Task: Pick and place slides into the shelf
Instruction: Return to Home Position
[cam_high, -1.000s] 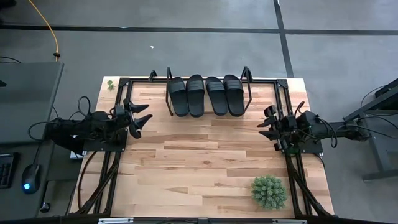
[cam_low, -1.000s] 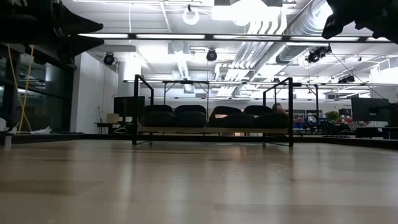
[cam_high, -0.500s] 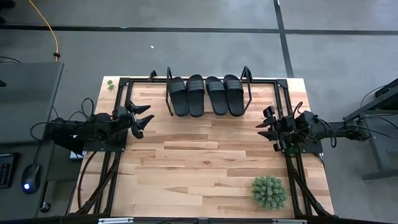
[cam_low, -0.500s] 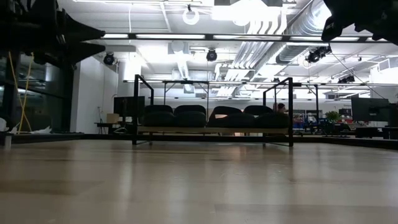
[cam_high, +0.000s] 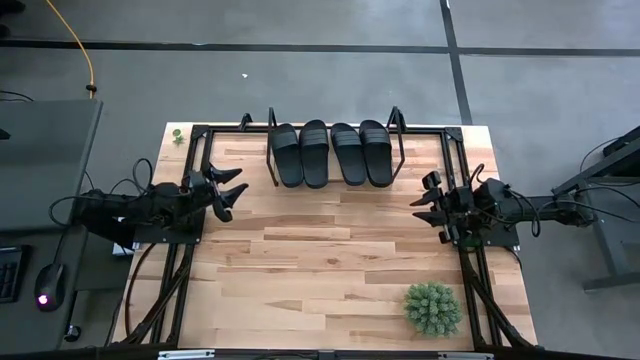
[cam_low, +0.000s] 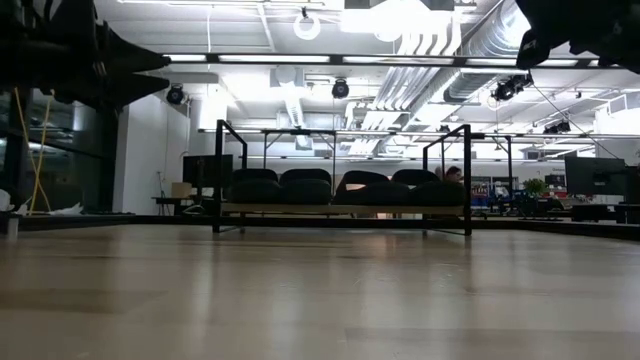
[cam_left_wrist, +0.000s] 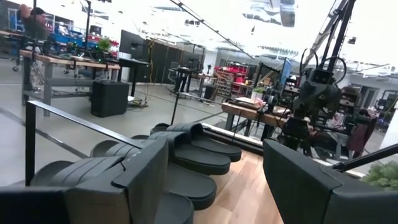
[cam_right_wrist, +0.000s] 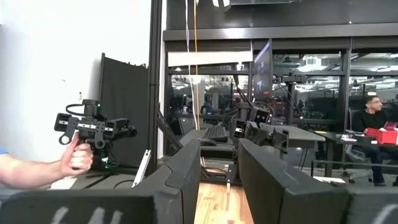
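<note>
Left gripper (cam_high: 232, 184): fingers apart, nothing between them; hangs at table's (cam_high: 330, 270) 9 o'clock edge, tips aimed approx. 2 o'clock.
Right gripper (cam_high: 420, 207): fingers apart too, narrower gap, empty; at 3 o'clock edge, aimed twd 9 o'clock.
Slides (cam_high: 331, 152): all four in a row on shelf (cam_low: 300, 209), side by side, neighbours touching or just about.
Shelf spot: table's 12 o'clock, between both arms, well apart from each.
Job stage: looks finished to me, as no slide is off the shelf and both arms are out at the sides.
Handling, my guess: light, foam-like, sole bends a bit, strap soft. Matte skin so prob. not slippery, not fragile.
Where to grab: across the wide strap, or pinch a sole edge near mid-length so it won't droop.
Risk: nudging one could shove its neighbour.
Misc: green plant (cam_high: 432, 306) at table's 5 o'clock; a person's hand (cam_right_wrist: 78, 160) holds a handled device in the room beyond.
</note>
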